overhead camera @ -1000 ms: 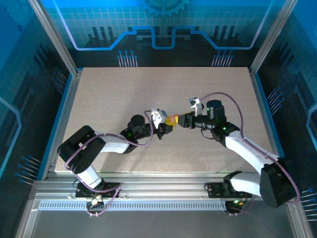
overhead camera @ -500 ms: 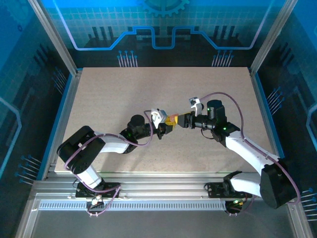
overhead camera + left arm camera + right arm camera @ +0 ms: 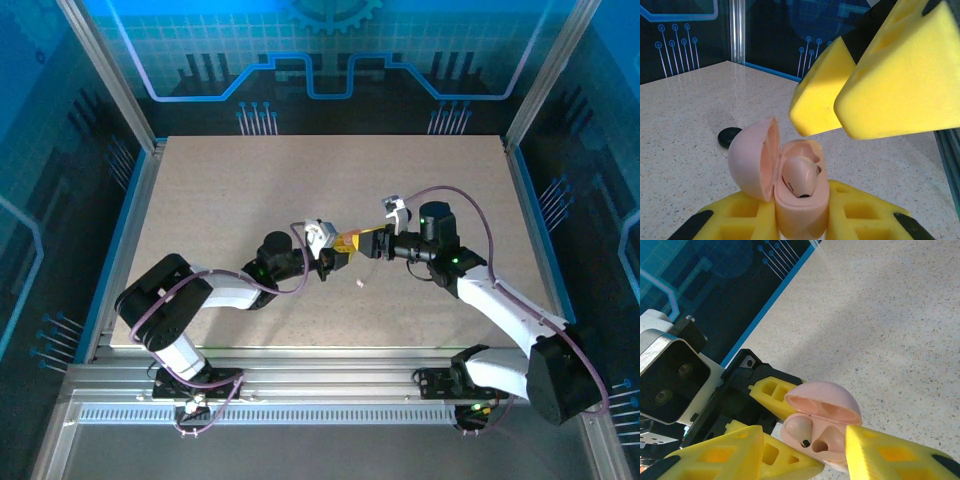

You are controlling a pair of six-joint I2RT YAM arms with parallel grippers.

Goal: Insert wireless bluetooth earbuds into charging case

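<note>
My left gripper is shut on a pink charging case, gripping its lower body between the yellow pads. The case's lid hangs open to the left. One pale earbud sits in a socket; the socket beside it is empty. My right gripper hovers just in front of the case, open, with nothing between its yellow fingers. A small whitish earbud lies on the table just below the two grippers.
A flat black puck lies on the speckled table beyond the case. Metal rails and blue walls border the table on all sides. Both arms meet near the table's middle.
A small whitish earbud now lies on the table below the grippers where none lay before. My right gripper's fingers have spread a little. The left gripper has stayed put on the case.
</note>
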